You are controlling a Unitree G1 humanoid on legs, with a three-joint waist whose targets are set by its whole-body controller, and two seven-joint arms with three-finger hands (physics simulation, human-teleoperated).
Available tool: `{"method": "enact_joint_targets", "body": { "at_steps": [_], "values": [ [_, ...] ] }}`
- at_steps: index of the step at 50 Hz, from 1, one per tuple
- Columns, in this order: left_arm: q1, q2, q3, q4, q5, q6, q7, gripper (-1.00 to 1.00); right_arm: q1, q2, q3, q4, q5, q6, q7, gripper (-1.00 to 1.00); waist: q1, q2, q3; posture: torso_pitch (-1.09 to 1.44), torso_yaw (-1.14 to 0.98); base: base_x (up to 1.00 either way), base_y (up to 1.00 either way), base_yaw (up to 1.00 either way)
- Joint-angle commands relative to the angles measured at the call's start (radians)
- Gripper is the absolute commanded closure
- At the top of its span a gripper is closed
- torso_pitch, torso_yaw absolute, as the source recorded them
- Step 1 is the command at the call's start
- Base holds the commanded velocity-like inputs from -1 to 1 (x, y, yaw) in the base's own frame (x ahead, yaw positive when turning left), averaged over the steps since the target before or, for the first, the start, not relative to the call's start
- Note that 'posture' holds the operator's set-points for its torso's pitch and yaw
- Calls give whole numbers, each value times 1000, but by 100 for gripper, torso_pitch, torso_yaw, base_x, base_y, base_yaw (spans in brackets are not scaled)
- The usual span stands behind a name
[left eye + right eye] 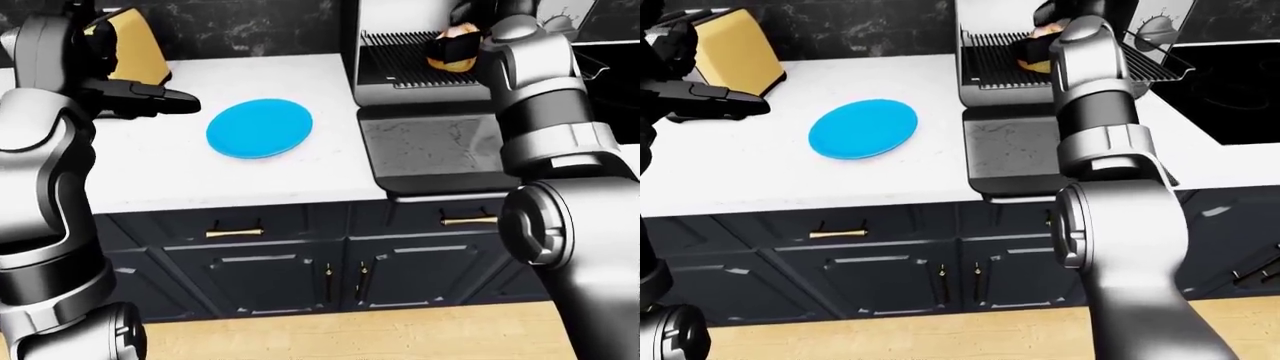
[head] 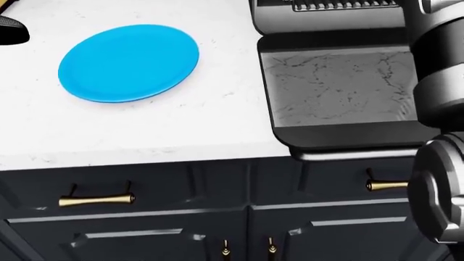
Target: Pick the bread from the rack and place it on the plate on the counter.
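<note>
The bread (image 1: pixel 455 64), a tan roll, lies on the wire rack (image 1: pixel 400 56) of the toaster oven at the top of the left-eye view. My right hand (image 1: pixel 462 34) is at the bread, with a dark finger across its left side. The wrist and forearm (image 1: pixel 530 82) hide how far the fingers close. The blue plate (image 2: pixel 129 62) lies bare on the white counter (image 2: pixel 145 130), left of the oven. My left hand (image 1: pixel 160 97) hovers open and flat over the counter, left of the plate and apart from it.
The oven's open door (image 2: pixel 337 89) juts out level at the counter's right end. A yellow box-shaped appliance (image 1: pixel 135 52) stands behind my left hand. Dark cabinets with brass handles (image 2: pixel 96 200) run below the counter edge. A black stovetop (image 1: pixel 1240 97) lies to the right.
</note>
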Motion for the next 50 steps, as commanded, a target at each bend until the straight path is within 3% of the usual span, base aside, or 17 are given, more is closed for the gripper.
{"method": "enact_joint_targets", "body": {
  "at_steps": [1, 27, 45, 50],
  "values": [
    [-31, 15, 13, -24, 2, -32, 8, -100, -47, -10, 3, -61, -10, -13, 6, 100, 0, 1, -33, 0, 0, 0, 0, 0],
    [-62, 11, 10, -4, -35, -29, 8, -100, -60, 71, 38, -511, -29, 257, 179, 100, 4, 11, -21, 0, 2, 0, 0, 0],
    [-8, 25, 32, -65, -63, -4, 23, -100, -92, 161, 73, -764, -34, 405, 263, 100, 46, 20, -18, 0, 11, 0, 0, 0],
    [-39, 39, 26, -65, -68, 19, 26, -100, -100, 171, 77, -820, -43, 441, 289, 100, 65, 21, -16, 0, 14, 0, 0, 0]
  ]
}}
